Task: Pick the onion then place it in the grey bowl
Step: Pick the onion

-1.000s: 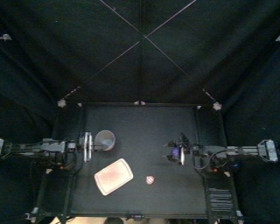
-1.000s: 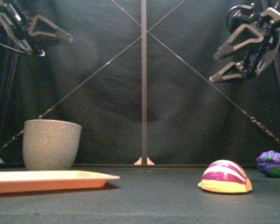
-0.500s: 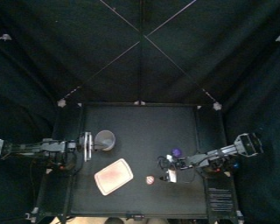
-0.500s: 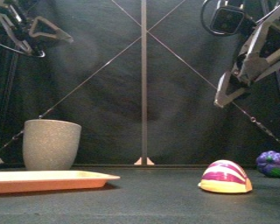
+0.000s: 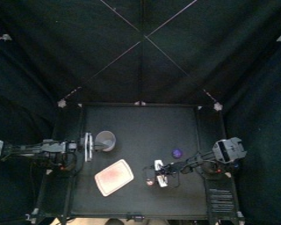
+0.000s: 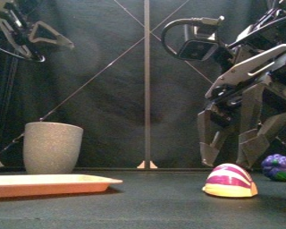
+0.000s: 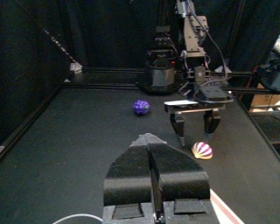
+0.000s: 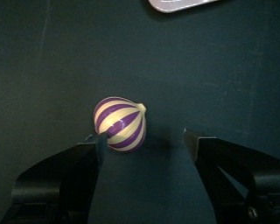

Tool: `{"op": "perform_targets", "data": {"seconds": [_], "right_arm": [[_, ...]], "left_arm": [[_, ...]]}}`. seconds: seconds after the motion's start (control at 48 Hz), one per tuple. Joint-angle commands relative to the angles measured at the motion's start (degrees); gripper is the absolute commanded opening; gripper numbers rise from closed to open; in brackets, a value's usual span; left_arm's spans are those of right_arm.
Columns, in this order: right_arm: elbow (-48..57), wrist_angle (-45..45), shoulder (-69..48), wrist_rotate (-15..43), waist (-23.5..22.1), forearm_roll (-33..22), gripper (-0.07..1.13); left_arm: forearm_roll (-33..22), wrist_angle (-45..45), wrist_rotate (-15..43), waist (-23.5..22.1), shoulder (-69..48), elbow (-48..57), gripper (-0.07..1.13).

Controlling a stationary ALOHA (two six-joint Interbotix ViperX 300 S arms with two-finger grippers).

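The onion, striped purple and white, lies on the table at the front right; it also shows as the onion and the onion. My right gripper hangs open just above it, and the right wrist view shows the gripper with the onion just beyond its spread fingertips, untouched. The grey speckled cup stands upright at the left, seen from above as the cup. My left gripper rests shut beside the cup, holding nothing.
A flat pink tray lies at the front left, shown from above as the tray. A small purple toy sits at the far right, behind the onion.
The right arm has swung forward and down from the right side to hover over the onion. The left arm and the objects have not moved.
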Motion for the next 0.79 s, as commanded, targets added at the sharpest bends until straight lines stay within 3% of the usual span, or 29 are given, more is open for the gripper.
{"op": "perform_targets", "data": {"seconds": [0.021,0.479,0.792], "right_arm": [[-1.7,0.2,-0.4,0.0,1.4,0.2,1.01],[-3.5,0.2,3.8,0.3,3.3,2.7,0.97],[-3.8,0.9,4.2,0.4,3.3,4.0,0.74]], "left_arm": [[0.1,-0.5,0.1,0.2,0.1,-0.8,0.11],[0.1,-0.5,0.1,0.2,0.1,-0.4,0.11],[0.1,-0.5,0.0,0.3,-0.8,0.3,0.11]]}}
